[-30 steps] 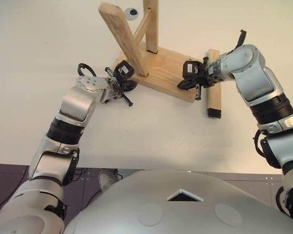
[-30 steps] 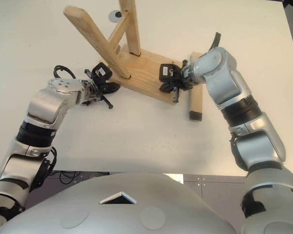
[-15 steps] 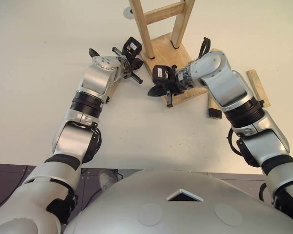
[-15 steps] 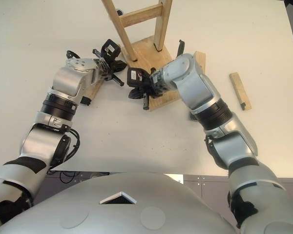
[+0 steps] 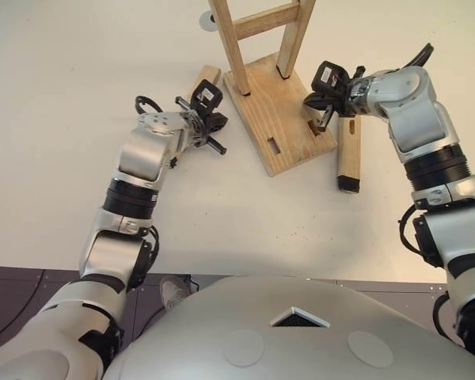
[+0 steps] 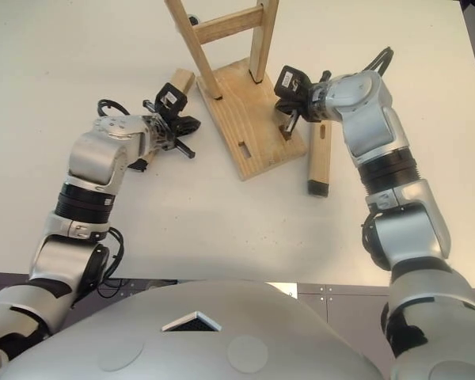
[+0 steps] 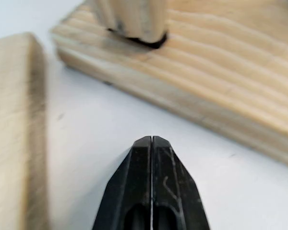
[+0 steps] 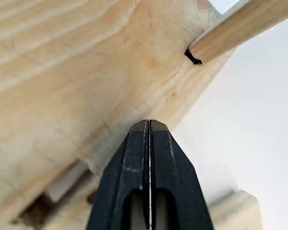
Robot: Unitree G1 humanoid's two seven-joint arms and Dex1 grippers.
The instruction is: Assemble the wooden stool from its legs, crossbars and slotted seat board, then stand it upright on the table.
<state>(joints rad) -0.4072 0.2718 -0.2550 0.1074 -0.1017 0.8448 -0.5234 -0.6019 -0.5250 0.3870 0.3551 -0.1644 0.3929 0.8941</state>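
Board (image 5: pixel 273 111) lies flat toward the far edge of the table (image 5: pixel 71 182), slots up, with two legs (image 5: pixel 230 43) standing in its far end and one crossbar (image 5: pixel 266 20) joining them. Two slots (image 5: pixel 275 146) at its near end are open. One loose leg (image 5: pixel 347 158) lies just beside the board's right edge, its long axis running far to near, roughly along the board. A second loose piece (image 5: pixel 203 79) lies off the board's far left corner, partly hidden. The right gripper (image 5: pixel 321 127) hangs at the board's right edge beside the right-hand slot, fingers pressed together on nothing. The loose leg sits just nearward of it, so the right arm looks the nearer for picking it up. The left gripper (image 5: pixel 218 147), also closed and empty, hovers off the board's left edge, near the second piece.
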